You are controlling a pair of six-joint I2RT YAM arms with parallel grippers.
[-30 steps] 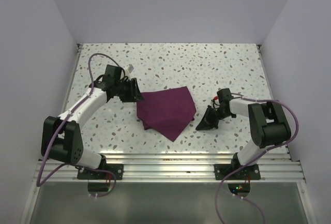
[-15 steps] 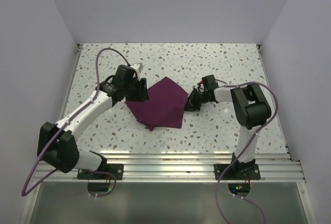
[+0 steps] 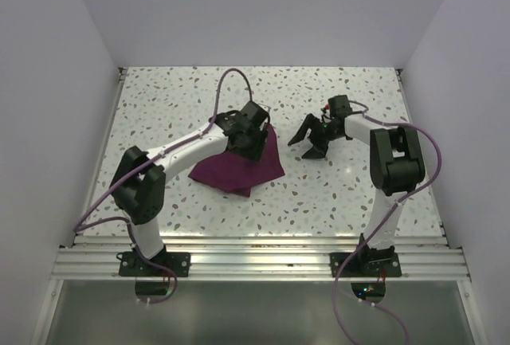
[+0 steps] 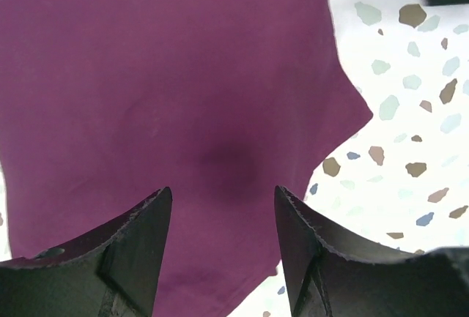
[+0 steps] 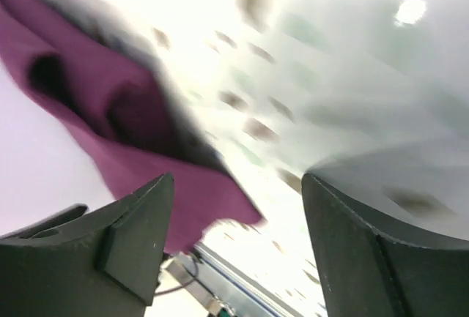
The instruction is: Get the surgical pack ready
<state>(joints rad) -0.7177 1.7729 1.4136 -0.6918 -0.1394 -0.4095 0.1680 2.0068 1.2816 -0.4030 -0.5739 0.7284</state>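
Right, I have the plum-purple cloth (image 3: 231, 171) lying on the speckled table (image 3: 175, 98), and I take every position from it. From the top camera it reads as a folded bundle, not a spread sheet: a lopsided, roughly four-sided shape, with one corner reaching toward the far side of the table and a blunter point toward the arm bases. A second layer shows as a darker edge along its near side.

Through the left wrist camera the cloth (image 4: 183, 75) fills most of the picture. It is smooth and matte with a few faint creases, a darker shadowed patch sits near the middle, and its right edge runs down to a blunt corner with bare terrazzo beyond.

The left gripper (image 3: 253, 144) sits over the far right part of the cloth. Its fingers (image 4: 223, 191) stand apart, with only purple fabric in the gap and nothing pinched. I cannot tell whether the tips touch the cloth.

The right gripper (image 3: 303, 147) is just off the cloth's right side, over bare table and clear of the fabric. Its fingers are spread wide and hold nothing. Its wrist picture is badly blurred, though I make out the cloth (image 5: 110, 119) as a rumpled purple fold beyond the left finger of the right gripper (image 5: 236, 178).
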